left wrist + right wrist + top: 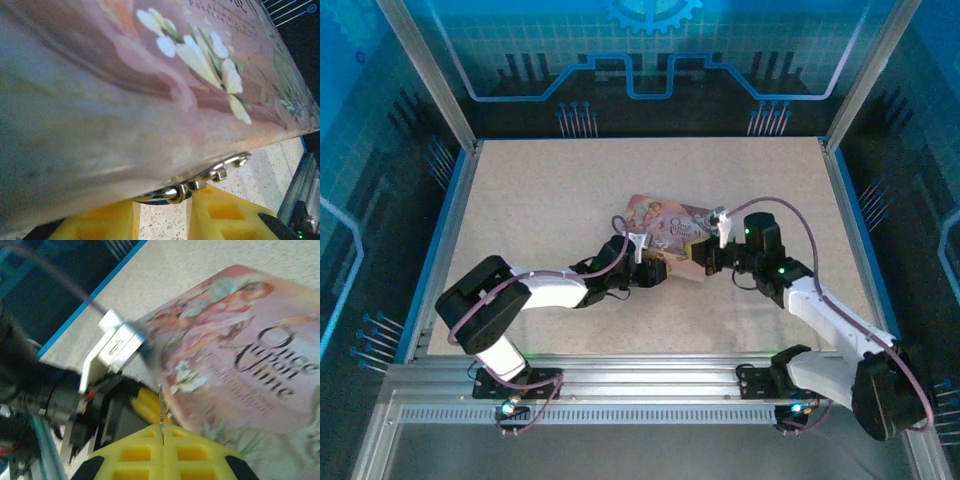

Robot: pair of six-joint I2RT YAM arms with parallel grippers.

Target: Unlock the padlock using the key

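The pink illustrated tin (665,222) lies mid-table with both grippers at its near edge. In the left wrist view the padlock (172,194) shows as a silver shackle loop hooked through the tin's hasp (231,166), and its brass body is hidden. My left gripper (163,212) has its yellow fingers (225,215) pressed on either end of that loop, with table showing below. My right gripper (163,429) is shut on the key (161,407). The key is a thin silver sliver standing out of the fingertips, close to the tin's edge and to the left gripper's yellow finger (146,402).
The tin's lid (260,360) fills the right wrist view beyond the key. The left arm's wrist and its silver camera bracket (117,347) sit close on that view's left. Blue-edged frame rails (440,240) bound the speckled table (570,180).
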